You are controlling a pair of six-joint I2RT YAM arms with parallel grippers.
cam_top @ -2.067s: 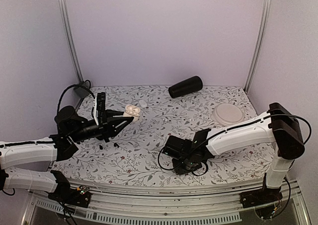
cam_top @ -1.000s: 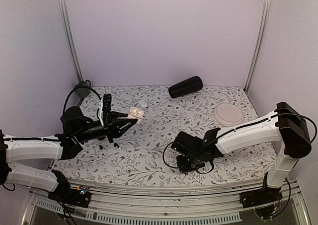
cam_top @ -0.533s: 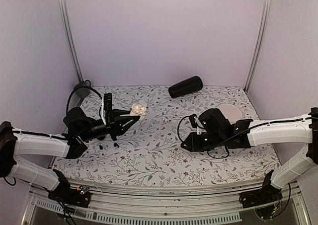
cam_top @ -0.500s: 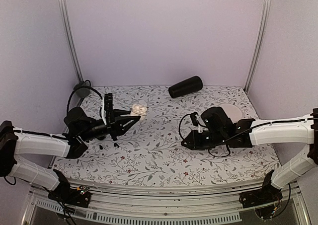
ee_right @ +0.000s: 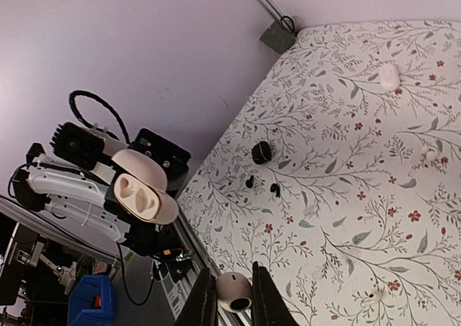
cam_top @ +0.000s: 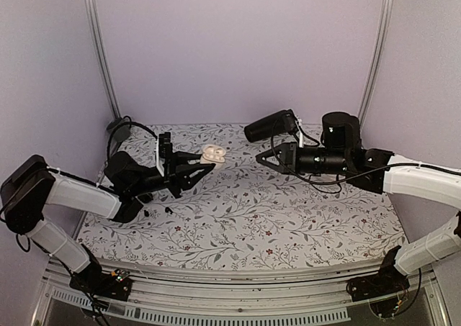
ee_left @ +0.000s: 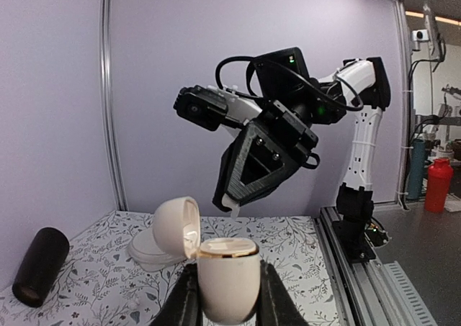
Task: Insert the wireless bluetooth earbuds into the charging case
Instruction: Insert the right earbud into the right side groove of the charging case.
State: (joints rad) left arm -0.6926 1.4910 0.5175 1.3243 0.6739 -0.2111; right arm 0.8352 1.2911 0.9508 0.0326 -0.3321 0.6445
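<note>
**Top external:** fixed high behind the arm bases, looking forward and down. From far off it takes in the whole table (cam_top: 288, 218), both arms and the back wall.

**Left wrist:** set close behind its own fingers (ee_left: 186, 301), facing level across the table. The charging case (ee_left: 227, 283) fills the near foreground, with the right arm (ee_left: 288, 117) beyond.

**Right wrist:** view rolled. It looks past its fingers (ee_right: 205, 301) and the small pale round piece (ee_right: 234, 291) between them, along the table to the left arm (ee_right: 79, 175).

**Shared:** the case shows in all three views. Each wrist view takes in the opposite arm.
</note>
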